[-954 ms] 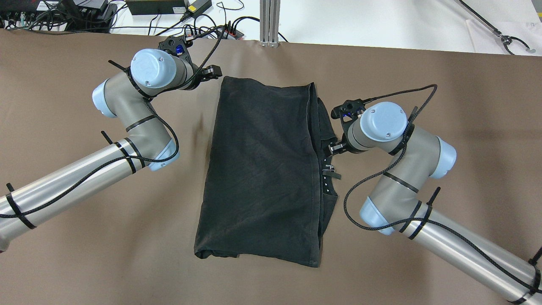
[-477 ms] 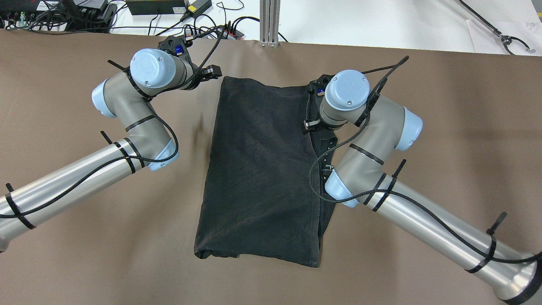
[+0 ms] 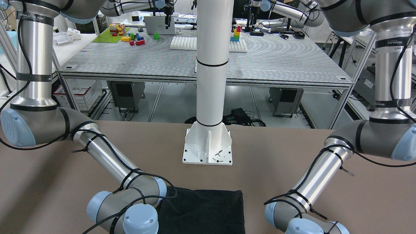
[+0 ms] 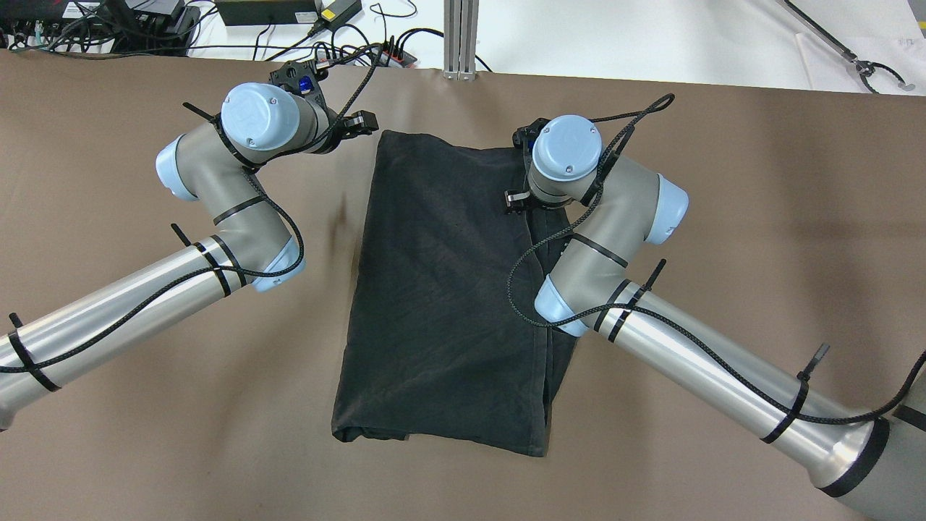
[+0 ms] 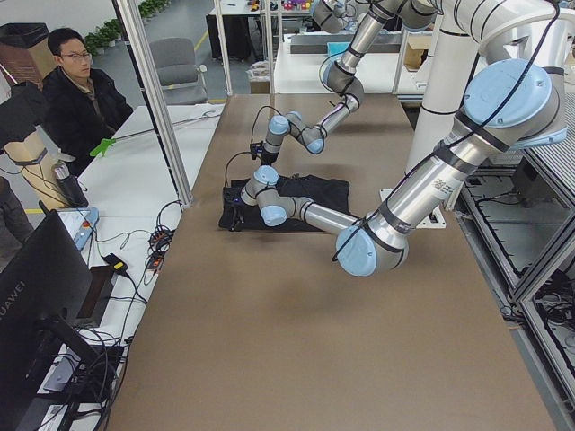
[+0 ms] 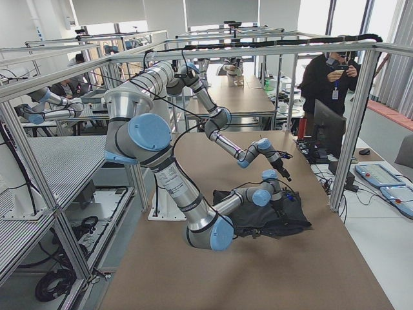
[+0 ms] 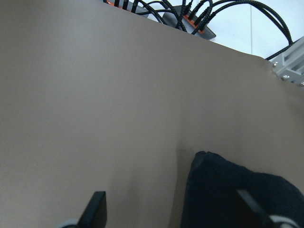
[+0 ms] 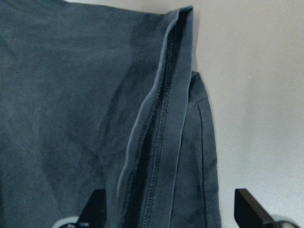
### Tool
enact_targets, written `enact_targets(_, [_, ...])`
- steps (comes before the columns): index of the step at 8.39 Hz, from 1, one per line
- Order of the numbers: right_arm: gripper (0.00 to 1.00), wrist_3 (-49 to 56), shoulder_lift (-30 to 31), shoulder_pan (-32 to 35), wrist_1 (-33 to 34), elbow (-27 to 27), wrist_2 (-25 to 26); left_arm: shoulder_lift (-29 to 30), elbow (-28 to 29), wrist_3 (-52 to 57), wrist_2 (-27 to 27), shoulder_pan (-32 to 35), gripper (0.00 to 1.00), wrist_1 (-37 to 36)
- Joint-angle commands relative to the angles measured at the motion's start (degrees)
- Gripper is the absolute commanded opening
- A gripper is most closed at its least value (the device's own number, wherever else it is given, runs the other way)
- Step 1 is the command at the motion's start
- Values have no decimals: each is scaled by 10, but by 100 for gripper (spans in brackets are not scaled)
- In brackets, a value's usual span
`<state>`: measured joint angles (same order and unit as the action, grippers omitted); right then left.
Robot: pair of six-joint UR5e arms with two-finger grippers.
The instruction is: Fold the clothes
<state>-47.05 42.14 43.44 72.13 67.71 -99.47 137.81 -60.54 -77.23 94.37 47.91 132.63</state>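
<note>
A black cloth (image 4: 441,289) lies folded on the brown counter (image 4: 723,217), midway between the two arms, its long side running away from the robot. It lies flat with faint creases. Along its right edge a lower layer peeks out from under the top one, and its near left corner is slightly rolled. In the front-facing view the end nearest the robot lies apart from the base plate (image 3: 208,151) of the white post (image 3: 211,81), and the cloth is wider than that plate.

The left end effector (image 7: 173,211) hangs low just beside the cloth's far left corner, over bare counter. Its wrist camera shows the two fingers (image 7: 97,209) wide apart. The cloth's corner lies ahead of them, nearer the right-hand finger, and I cannot tell whether that finger touches the fabric.

The right end effector (image 8: 171,209) is over the cloth's far right corner, hidden from above by its own wrist. Its wrist camera shows its fingers (image 8: 249,206) spread apart and gripping nothing. The stitched hem runs up between them, the lower layer sticks out to the right, and bare counter lies beyond.

A person (image 5: 76,85) in a dark jacket sits at the white table past the counter's far edge, and in the right side view another person (image 6: 332,74) stands holding a phone
</note>
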Motion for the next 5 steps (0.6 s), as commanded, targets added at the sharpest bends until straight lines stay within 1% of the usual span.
enact_targets(1, [95,4,11,1,-44,-31,16,-15,-31,6,6,1,94,-5])
enact_targets(2, [95,17,22,4,-45,-26,16,-35,-56,8,32,4,94,-6])
enact_targets(3, [95,40,52,9,-47,-4,14,-46,-69,9,39,8,94,-6])
enact_targets(4, [95,74,95,22,-57,47,3,-47,-70,9,39,8,94,-6])
enact_targets(5, [95,71,105,28,-49,78,-30,-47,-70,9,40,8,94,-6])
